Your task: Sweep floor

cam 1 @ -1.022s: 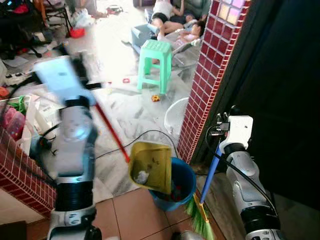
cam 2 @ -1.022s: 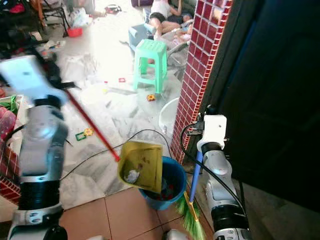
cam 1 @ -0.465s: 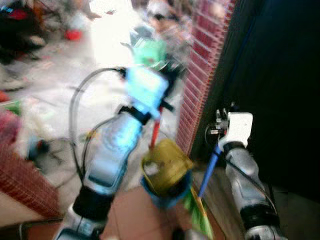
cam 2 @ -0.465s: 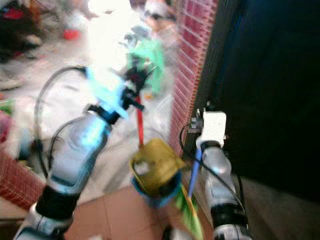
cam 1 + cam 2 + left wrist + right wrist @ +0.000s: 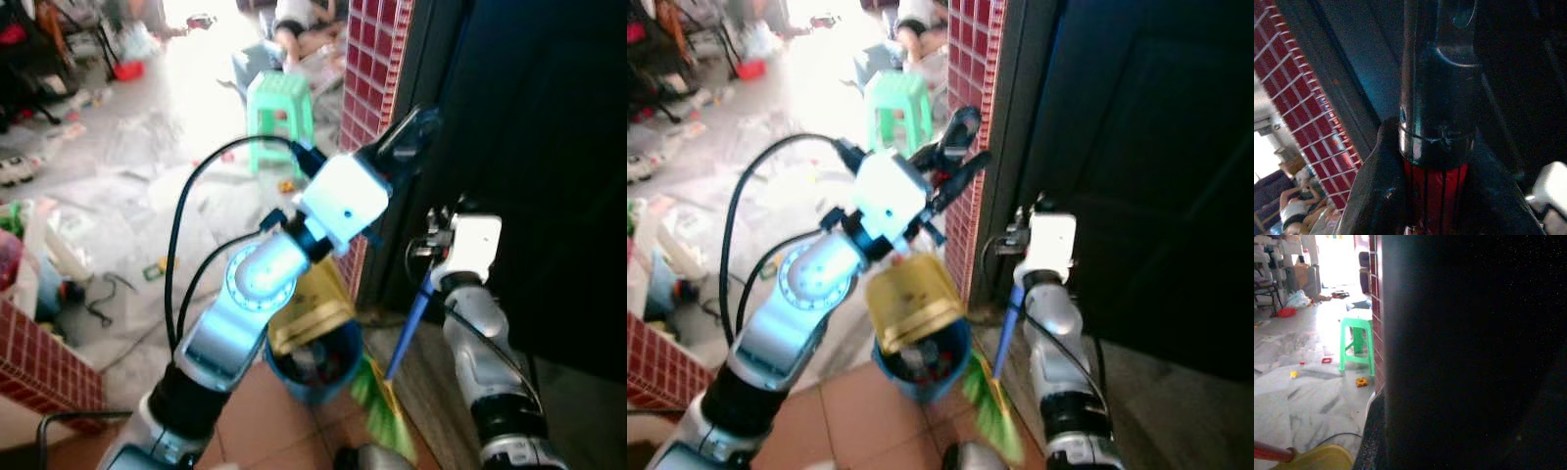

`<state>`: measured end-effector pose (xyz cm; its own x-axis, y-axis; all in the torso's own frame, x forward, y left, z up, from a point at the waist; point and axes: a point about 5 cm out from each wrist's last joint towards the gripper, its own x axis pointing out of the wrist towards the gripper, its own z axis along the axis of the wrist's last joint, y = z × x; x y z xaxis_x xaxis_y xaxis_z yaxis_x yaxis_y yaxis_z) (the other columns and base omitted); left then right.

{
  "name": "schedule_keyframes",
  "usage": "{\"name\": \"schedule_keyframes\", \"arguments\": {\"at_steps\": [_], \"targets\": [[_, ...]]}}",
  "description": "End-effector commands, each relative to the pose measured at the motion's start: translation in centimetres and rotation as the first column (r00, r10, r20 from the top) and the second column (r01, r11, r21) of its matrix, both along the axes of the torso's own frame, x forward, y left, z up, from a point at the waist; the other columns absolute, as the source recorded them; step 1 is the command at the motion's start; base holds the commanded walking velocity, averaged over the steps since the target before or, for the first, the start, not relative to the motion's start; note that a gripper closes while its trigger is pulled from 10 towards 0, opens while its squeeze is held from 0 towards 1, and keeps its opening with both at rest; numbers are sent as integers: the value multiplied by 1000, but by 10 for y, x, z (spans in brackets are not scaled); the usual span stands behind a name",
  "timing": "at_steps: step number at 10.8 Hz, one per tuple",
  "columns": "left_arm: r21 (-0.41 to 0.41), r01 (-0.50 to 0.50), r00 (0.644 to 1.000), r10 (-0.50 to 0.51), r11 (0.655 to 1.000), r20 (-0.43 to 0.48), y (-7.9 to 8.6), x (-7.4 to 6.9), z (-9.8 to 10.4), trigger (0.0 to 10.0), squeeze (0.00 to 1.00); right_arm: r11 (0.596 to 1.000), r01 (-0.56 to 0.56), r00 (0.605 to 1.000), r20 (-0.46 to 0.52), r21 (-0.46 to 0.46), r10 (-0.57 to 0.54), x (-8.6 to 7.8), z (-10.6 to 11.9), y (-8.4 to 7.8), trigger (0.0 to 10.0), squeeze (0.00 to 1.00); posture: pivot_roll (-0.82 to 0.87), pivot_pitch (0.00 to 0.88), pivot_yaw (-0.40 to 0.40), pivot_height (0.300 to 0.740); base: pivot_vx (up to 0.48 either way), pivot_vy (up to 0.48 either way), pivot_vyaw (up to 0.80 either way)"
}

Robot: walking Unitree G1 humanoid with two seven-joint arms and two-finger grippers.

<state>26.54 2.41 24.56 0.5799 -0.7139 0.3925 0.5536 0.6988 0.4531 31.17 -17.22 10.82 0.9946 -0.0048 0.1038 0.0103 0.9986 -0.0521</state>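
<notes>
left gripper, clamped on the dustpan handle, has the yellow dustpan tipped mouth-down right over the blue bucket at lower centre; right gripper grips the broom just beside.

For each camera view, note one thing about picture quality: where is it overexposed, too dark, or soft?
Left eye view: the floor beyond the green stool is blown out white, and the near left arm looks soft. Right eye view: the dark door at right shows little detail. Left wrist view: dim, with the red handle close. Right wrist view: a black mass covers much of it.
</notes>
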Motion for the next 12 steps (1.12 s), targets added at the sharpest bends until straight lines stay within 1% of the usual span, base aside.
{"name": "schedule_keyframes", "arguments": {"at_steps": [1, 3, 4, 5, 6, 7, 8, 9, 10, 11, 12], "targets": [[-44, -38, 996, 42, 998, 79, 8, 0, 18, 10000, 0, 999, 2, 1000, -17, -33, -3, 0, -3, -1, 10000, 0, -64, 0, -10, 740, 0, 0, 0], [-115, -152, 981, 164, 982, 102, 25, 10, 29, 10000, 0, 1000, 3, 1000, -16, -31, -3, 0, -3, -1, 10000, 0, -63, 0, -8, 740, 0, 0, 0], [-162, -209, 967, 228, 964, 111, 38, 17, 39, 10000, 0, 1000, 3, 1000, -15, -30, -4, 0, -3, -1, 10000, 0, -63, 0, -10, 740, 0, 0, 0], [-240, -291, 939, 324, 926, 111, 60, 27, 56, 10000, 0, 1000, 2, 1000, -15, -31, -3, 0, -3, -1, 10000, 0, -63, 0, -11, 740, 0, 0, 0], [-304, -359, 902, 412, 882, 128, 80, 31, 73, 10000, 0, 999, -1, 1000, -16, -32, 0, 0, -3, -1, 10000, 0, -56, 0, -15, 740, 0, 0, 0], [-357, -414, 862, 487, 837, 143, 97, 33, 87, 10000, 0, 1000, -3, 1000, -17, -31, 2, 0, -4, -1, 10000, 0, -54, 0, -17, 740, 0, 0, 0], [-376, -474, 815, 559, 796, 156, 110, 34, 93, 10000, 0, 1000, -5, 1000, -18, -31, 4, 0, -4, 0, 10000, 0, -54, 0, -17, 740, 0, 0, 0], [-347, -618, 720, 685, 706, 112, 139, 43, 77, 10000, 0, 1000, -9, 1000, -20, -30, 8, 1, -4, 0, 10000, 0, -52, 0, -18, 740, 0, 0, 0], [-289, -711, 663, 748, 641, 27, 157, 50, 49, 10000, 0, 1000, -11, 1000, -21, -29, 10, 1, -4, 0, 10000, 0, -54, 0, -16, 740, 0, 0, 0], [-263, -763, 627, 774, 590, -85, 168, 52, 23, 10000, 0, 1000, -12, 1000, -24, -27, 11, 1, -4, 0, 10000, 0, -55, 0, -17, 740, 0, 0, 0], [-210, -813, 580, 788, 543, -207, 177, 51, -18, 10000, 0, 999, -18, 999, -32, -27, 18, 2, -4, 1, 10000, 0, -55, 0, -18, 740, 0, 0, 0]]}}
